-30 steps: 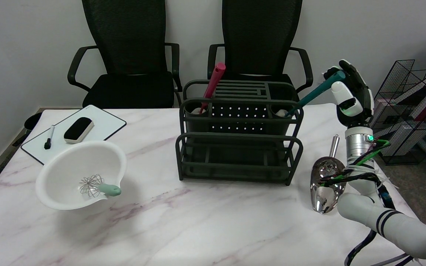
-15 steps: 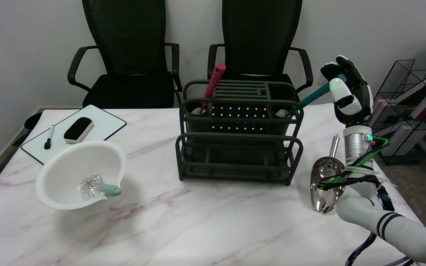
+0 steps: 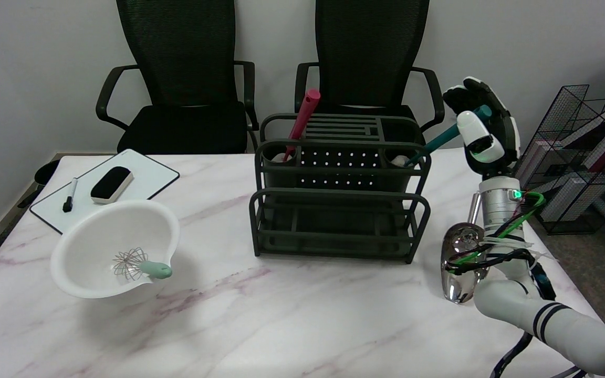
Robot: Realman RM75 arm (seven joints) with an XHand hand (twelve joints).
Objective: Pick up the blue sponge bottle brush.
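Observation:
The blue sponge bottle brush [image 3: 439, 140] has a teal handle that leans up and to the right out of the right cup of the dark green rack [image 3: 339, 184]. Its sponge end is hidden inside the cup. My right hand [image 3: 483, 128] is raised at the handle's top end and holds it. The white thumb lies across the front of the handle and the black fingers curl behind it. The handle's tip shows between them.
A red-handled brush [image 3: 302, 118] stands in the rack's left cup. A shiny metal scoop [image 3: 460, 257] lies beside my forearm. At the left are a white bowl [image 3: 92, 241] with a whisk [image 3: 137, 265] and a whiteboard [image 3: 139, 178] with an eraser and marker. Two chairs stand behind the table.
My right hand has shifted left and slightly up along the teal handle, and its fingers have closed around the handle's end. The brush still leans in its cup.

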